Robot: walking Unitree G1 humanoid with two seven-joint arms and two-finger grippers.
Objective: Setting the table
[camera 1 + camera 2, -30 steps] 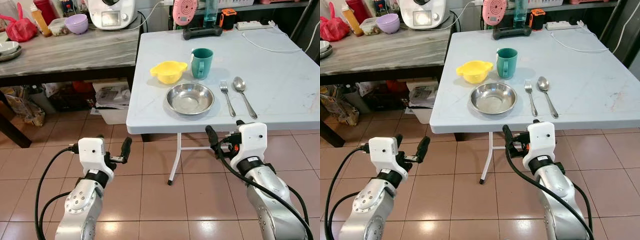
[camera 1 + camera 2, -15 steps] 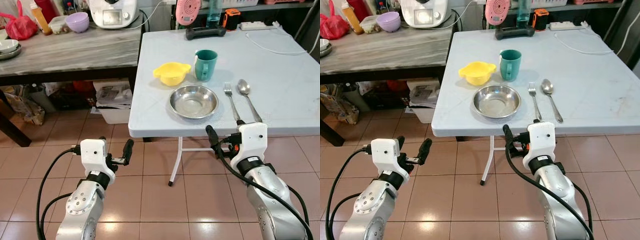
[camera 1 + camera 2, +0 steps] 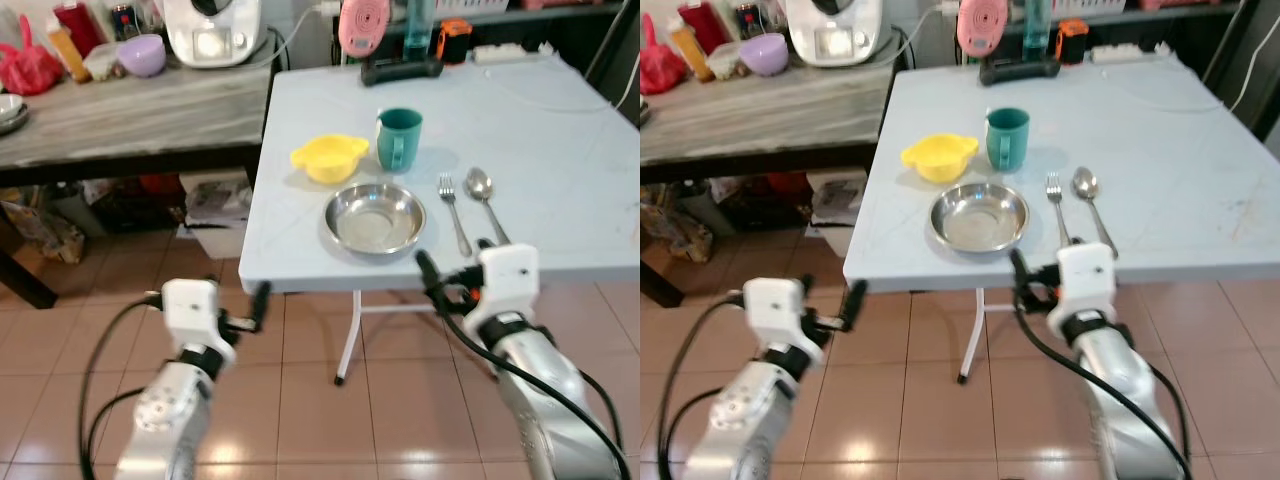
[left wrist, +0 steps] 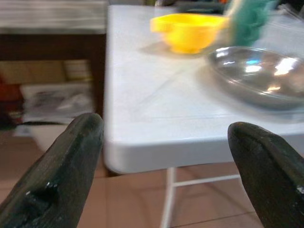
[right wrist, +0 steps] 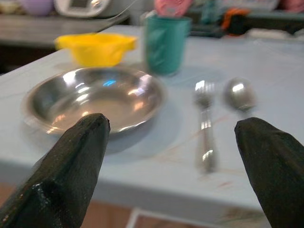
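Observation:
On the white folding table point(image 3: 560, 150) a steel plate point(image 3: 375, 217) lies near the front edge. Behind it stand a yellow bowl point(image 3: 329, 158) and a teal mug point(image 3: 399, 138). A fork point(image 3: 452, 212) and a spoon point(image 3: 485, 200) lie side by side to the plate's right. My right gripper point(image 3: 455, 258) is open and empty, level with the table's front edge, just before the fork point(image 5: 205, 121) and the plate point(image 5: 95, 99). Lower and to the left of the table's corner, my left gripper point(image 3: 235, 300) hangs open and empty, facing the table edge point(image 4: 156, 149).
A wooden side table point(image 3: 120, 115) stands to the left with a purple bowl point(image 3: 141, 55), a red bag point(image 3: 25, 65) and a white appliance point(image 3: 212, 30). Boxes point(image 3: 215, 205) sit on the floor under it. A pink object point(image 3: 357, 25) and a cable lie at the white table's back.
The whole picture has shifted and blurred, so the camera has moved. The table's front edge now lies closer to my right gripper. Both grippers stay open and empty.

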